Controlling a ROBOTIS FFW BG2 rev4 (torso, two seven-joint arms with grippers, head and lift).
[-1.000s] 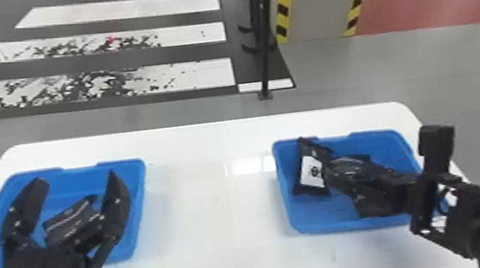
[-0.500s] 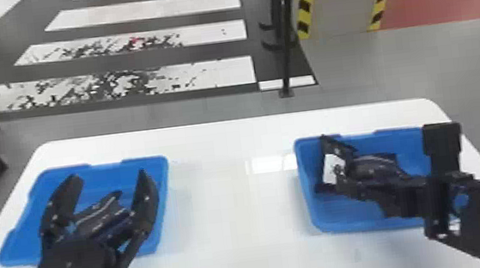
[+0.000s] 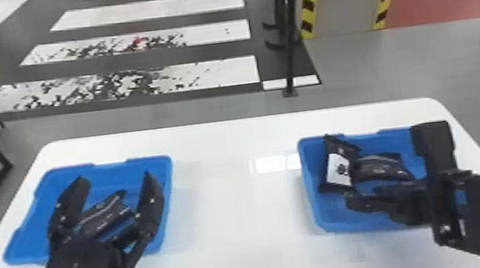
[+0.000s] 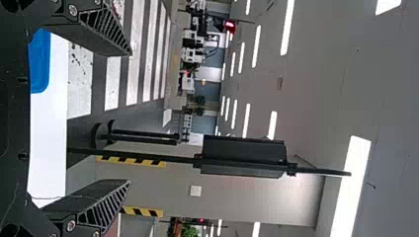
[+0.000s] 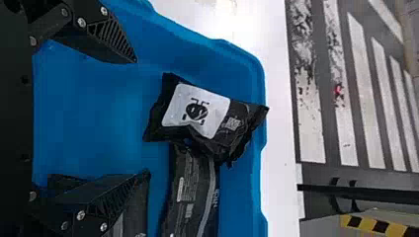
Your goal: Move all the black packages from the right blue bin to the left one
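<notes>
Both grippers wide open, nothing held on either side

The left gripper (image 3: pixel 114 178) is seen spread widely above the left blue bin (image 3: pixel 168 195), with black packaging (image 3: pixel 103 216) framed between its fingers, down in the bin
In the right blue bin (image 3: pixel 313 209), a white-labelled package (image 3: pixel 338 170) is faced ahead of the right gripper's (image 3: pixel 369 199) parted tips, a second package (image 3: pixel 379 167) is set against it, and a third (image 5: pixel 133 217) is partly covered by one finger
</notes>
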